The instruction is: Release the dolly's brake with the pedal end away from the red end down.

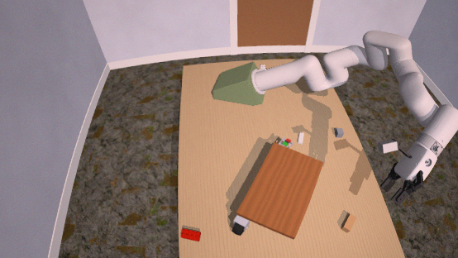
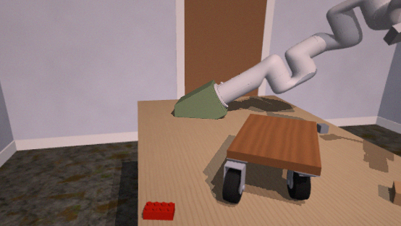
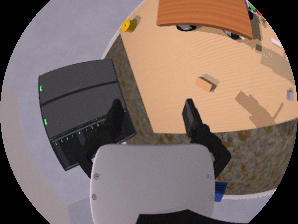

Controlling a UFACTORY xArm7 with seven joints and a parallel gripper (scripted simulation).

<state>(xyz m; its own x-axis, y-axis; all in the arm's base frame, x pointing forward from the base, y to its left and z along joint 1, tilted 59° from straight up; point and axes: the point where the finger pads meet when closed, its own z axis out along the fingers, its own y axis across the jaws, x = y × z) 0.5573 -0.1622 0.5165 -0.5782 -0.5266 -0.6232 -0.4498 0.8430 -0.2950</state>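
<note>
The dolly (image 1: 281, 190) (image 2: 276, 141) (image 3: 200, 6) has a brown wooden deck and stands on black casters in the middle of the table (image 1: 207, 145). Its brake pedal (image 1: 286, 143) shows as a small red and green piece at the deck's far corner. I cannot tell which end is down. It is hidden in the exterior view. My gripper (image 1: 398, 188) (image 3: 153, 106) is open and empty. It hangs beyond the table's right edge, well away from the dolly.
A red brick (image 1: 190, 234) (image 2: 158, 211) lies near the front left corner. A tan block (image 1: 348, 221) (image 3: 208, 83) lies right of the dolly. A small grey cube (image 1: 338, 132) (image 2: 321, 127) and a white block (image 1: 301, 138) lie behind it. The arm's green base (image 1: 237, 84) stands at the back.
</note>
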